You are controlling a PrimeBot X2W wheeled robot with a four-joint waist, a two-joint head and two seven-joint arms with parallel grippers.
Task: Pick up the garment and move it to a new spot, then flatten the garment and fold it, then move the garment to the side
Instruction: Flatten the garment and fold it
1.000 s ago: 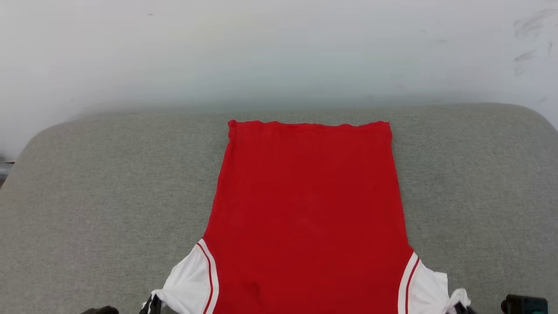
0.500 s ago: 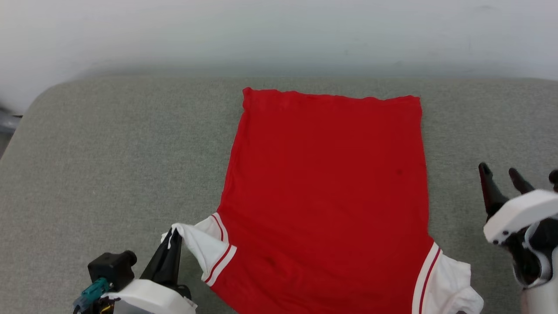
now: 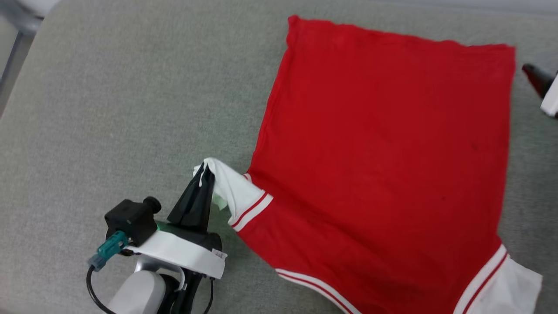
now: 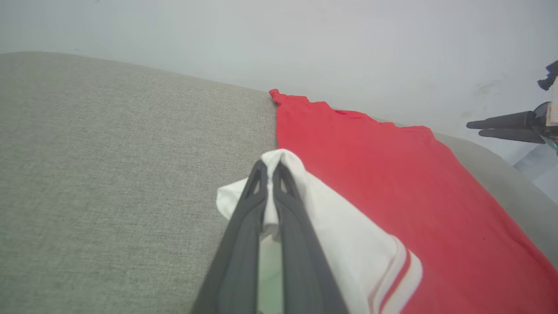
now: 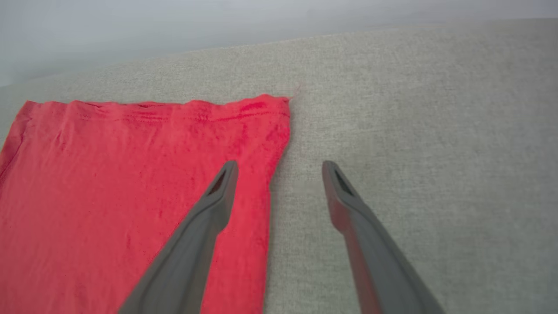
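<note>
Two sets of jaws are mine. Nearest, my left jaws are clenched on the white sleeve (image 3: pixel 229 185) of the red garment (image 3: pixel 383 144), pinching it into a peak. The garment lies spread on the grey tabletop (image 3: pixel 109 109). Farther out, my right jaws stand released, straddling its side edge near the hem (image 5: pixel 174 109).

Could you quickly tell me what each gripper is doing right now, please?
Left gripper: closed, pinching the white sleeve of the garment.
Right gripper: open, holding nothing, over the garment's side edge.
</note>
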